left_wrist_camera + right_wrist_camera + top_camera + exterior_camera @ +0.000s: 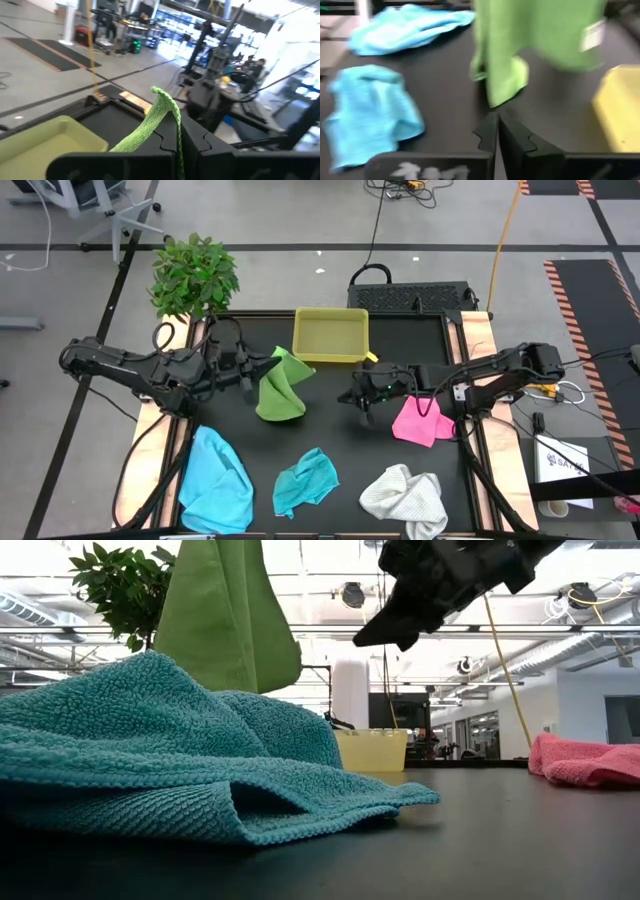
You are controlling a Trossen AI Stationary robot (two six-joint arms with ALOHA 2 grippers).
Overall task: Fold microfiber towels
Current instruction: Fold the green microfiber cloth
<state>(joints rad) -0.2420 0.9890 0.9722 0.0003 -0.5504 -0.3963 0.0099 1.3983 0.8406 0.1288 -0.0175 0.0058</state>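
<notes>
My left gripper (252,372) is raised over the table's left half and shut on the lime green towel (283,388), which hangs below it. In the low view this towel (225,615) hangs behind the teal towel (150,740). My right gripper (360,396) hovers right of it, shut with nothing between its fingers (496,131). The pink towel (418,421) lies crumpled on the table by the right arm. Along the near edge lie the light blue towel (215,480), the teal towel (305,480) and the white towel (405,498). My left gripper pinches the lime green towel between its two fingers near an upper edge (169,122), and a narrow fold of cloth (162,97) stands up past the fingertips. The fingers point level, coming from the table's left. The towel hangs slack below; whether its lower end (506,87) touches the table, I cannot tell.
A rigid yellow-green tray (332,335) stands at the far middle of the table, just beyond the hanging towel. A potted plant (195,275) stands at the far left corner. Bare black table (350,445) lies between the two grippers and the near towels.
</notes>
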